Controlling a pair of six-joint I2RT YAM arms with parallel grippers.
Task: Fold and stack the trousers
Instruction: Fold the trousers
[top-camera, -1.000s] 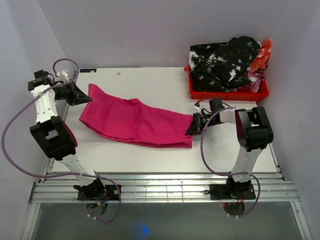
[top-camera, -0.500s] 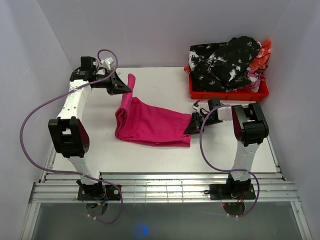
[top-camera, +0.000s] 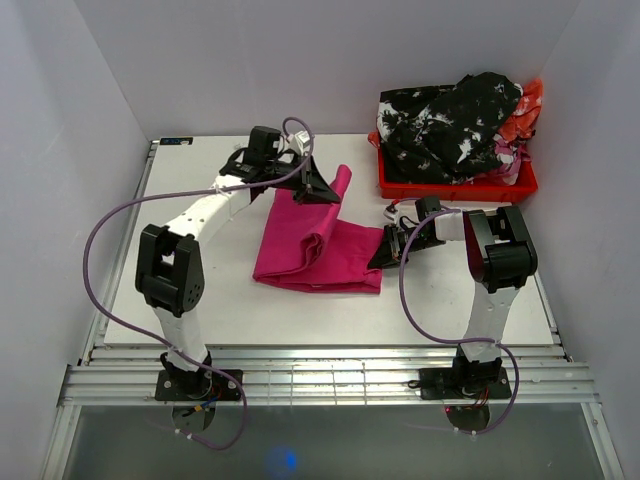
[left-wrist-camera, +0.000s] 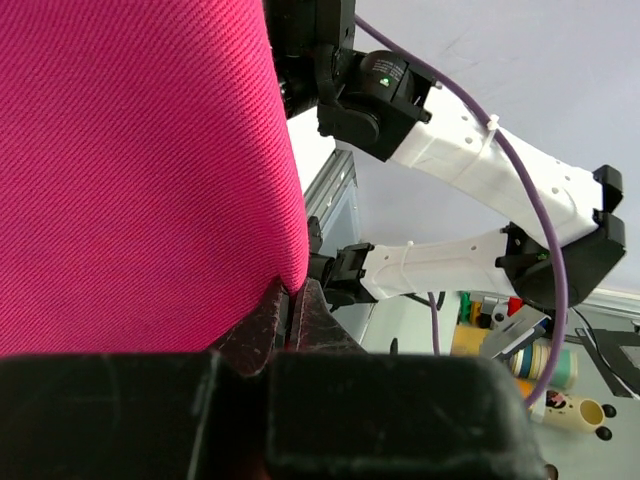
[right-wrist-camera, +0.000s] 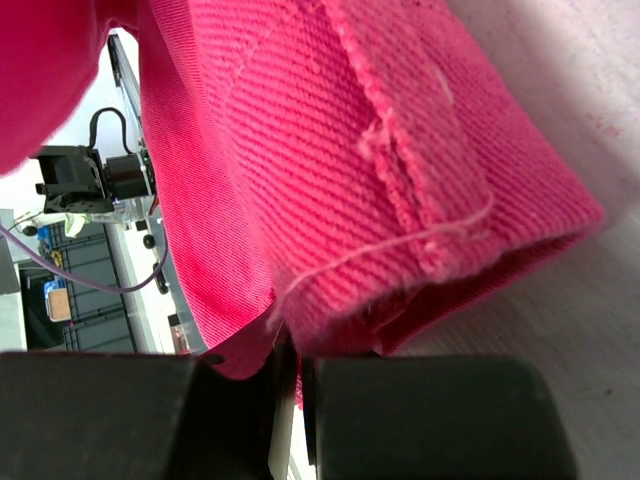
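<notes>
Trousers (top-camera: 318, 245) lie mid-table, partly doubled over. The lower layer is flat on the table (top-camera: 200, 290), and one end is lifted and draped up toward the far side.

L gripper (top-camera: 322, 190) is at that raised end, above the cloth's far edge, clamped tight on a pinch of pink fabric. L wrist view: cloth fills the upper left of the frame and its edge runs down into the closed fingertips (left-wrist-camera: 264, 322).

R gripper (top-camera: 386, 256) is low at the trousers' right end, at table level, jaws closed on that end. R wrist view: thick seamed edge sits right at the tips, w/ a thin flap nipped between them.

The trousers thus span between the two grippers, L end up, R end down.

Red crate (top-camera: 455, 188) stands at the far right corner, heaped w/ clothes (top-camera: 450, 125), mostly black-and-white print. It's near R gripper but apart from the trousers. L arm's purple cable (top-camera: 95, 250) loops out to the left, off the cloth.
</notes>
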